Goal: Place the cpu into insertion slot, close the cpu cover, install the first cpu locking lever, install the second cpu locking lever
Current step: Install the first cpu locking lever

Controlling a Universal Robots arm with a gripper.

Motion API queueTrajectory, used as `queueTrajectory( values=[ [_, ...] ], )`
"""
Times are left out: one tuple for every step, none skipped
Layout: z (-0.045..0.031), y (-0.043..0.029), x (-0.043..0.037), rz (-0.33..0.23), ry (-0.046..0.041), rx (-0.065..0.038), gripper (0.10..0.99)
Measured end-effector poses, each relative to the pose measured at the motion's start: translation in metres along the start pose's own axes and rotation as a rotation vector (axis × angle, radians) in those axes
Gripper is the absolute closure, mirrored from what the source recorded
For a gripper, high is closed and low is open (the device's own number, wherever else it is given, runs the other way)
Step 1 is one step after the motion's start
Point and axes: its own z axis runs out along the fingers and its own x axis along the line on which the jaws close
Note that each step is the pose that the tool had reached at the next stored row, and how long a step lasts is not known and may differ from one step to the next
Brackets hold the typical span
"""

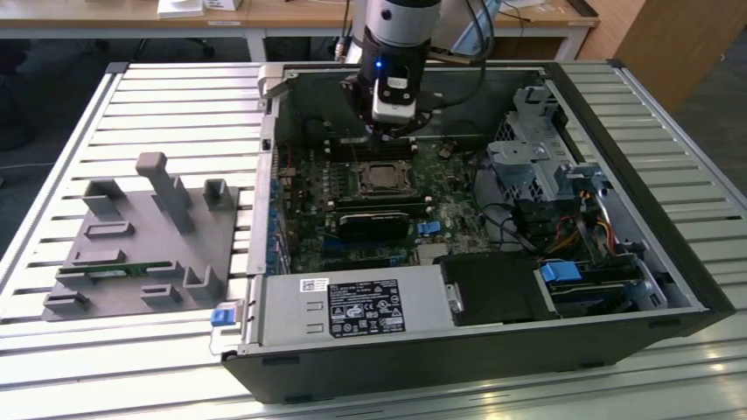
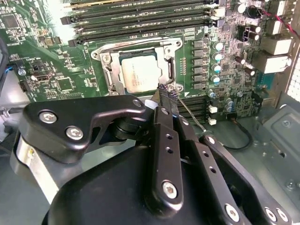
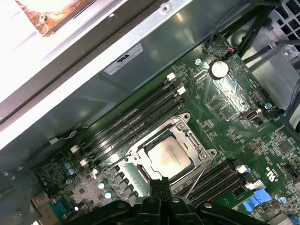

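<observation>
CPU [image 2: 139,75] lies seated under the cover [image 2: 110,72]. The claw [image 2: 167,89] is pressed together beside a lever [image 2: 193,116]. If the claw slips, the lever may spring free.

Slatted metal table [image 1: 152,96], open black computer case [image 1: 467,367] on it, grey moulded fixture [image 1: 140,254] just beside the case

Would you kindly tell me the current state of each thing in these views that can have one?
cover: down over the socket.
cpu: seated, face up in the cover's window.
lever: swung out, apparently unlatched.
claw: shut, tips at the cover's edge.
case: side open.
</observation>
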Motion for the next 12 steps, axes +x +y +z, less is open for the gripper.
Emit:
queueTrajectory(
  values=[
    [0.0000,0.0000,0.0000,-0.008,0.0000,0.001,0.980],
    [0.0000,0.0000,0.0000,-0.018,0.0001,0.001,0.980],
    [0.0000,0.0000,0.0000,-0.028,0.0001,0.002,0.980],
    [0.0000,0.0000,0.0000,-0.039,0.0001,0.003,0.980],
    [0.0000,0.0000,0.0000,-0.052,0.0002,0.004,0.980],
    [0.0000,0.0000,0.0000,-0.062,0.0002,0.005,0.980],
    [0.0000,0.0000,0.0000,-0.071,0.0002,0.006,0.980],
    [0.0000,0.0000,0.0000,-0.079,0.0000,0.006,0.980],
    [0.0000,0.0000,0.0000,-0.089,-0.0004,0.007,0.980],
    [0.0001,0.0000,0.0000,-0.100,-0.0007,0.007,0.980],
    [0.0001,0.0000,0.0000,-0.113,-0.0011,0.008,0.980],
    [0.0001,-0.0001,0.0000,-0.124,-0.0017,0.009,0.980]
  ],
)
